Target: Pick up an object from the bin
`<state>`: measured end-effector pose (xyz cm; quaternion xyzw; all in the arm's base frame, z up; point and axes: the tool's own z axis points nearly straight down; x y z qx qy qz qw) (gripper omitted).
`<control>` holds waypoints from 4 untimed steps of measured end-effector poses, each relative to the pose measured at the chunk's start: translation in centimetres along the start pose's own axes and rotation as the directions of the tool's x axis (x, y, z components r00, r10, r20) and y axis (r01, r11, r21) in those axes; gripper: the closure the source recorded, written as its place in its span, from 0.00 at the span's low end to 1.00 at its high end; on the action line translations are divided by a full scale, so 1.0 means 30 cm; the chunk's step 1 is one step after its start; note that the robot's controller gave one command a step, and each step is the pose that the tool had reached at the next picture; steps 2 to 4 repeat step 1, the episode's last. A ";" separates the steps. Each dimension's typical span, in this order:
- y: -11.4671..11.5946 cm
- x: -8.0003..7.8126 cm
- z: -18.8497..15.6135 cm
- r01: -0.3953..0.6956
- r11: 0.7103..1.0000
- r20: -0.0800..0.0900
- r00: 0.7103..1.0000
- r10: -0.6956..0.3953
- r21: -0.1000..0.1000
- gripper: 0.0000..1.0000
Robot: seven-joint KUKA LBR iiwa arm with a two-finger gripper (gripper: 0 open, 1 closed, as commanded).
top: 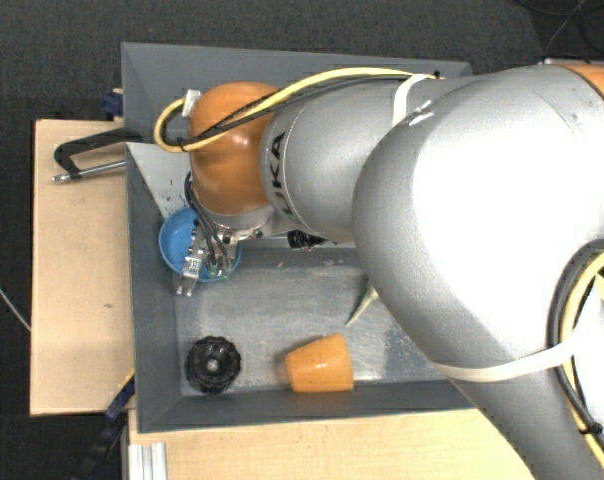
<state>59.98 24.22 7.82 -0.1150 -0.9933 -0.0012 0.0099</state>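
My gripper (197,264) reaches down at the left side of the bin, its metal fingers right over a round blue lid-like thing (176,240) by the left wall. The fingers overlap the blue thing's right edge; whether they are round it I cannot see. A black ribbed round knob (212,363) lies at the front left corner. An orange cup-shaped thing (320,364) lies on its side by the front wall, right of the knob.
A thin pale strip (360,309) lies on the bin floor near the arm's edge. A white sheet (162,173) leans in the back left corner. The big grey arm covers the bin's right half.
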 end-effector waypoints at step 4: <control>0.009 0.000 -0.362 0.003 1.000 0.031 1.000 -0.003 -0.010 1.00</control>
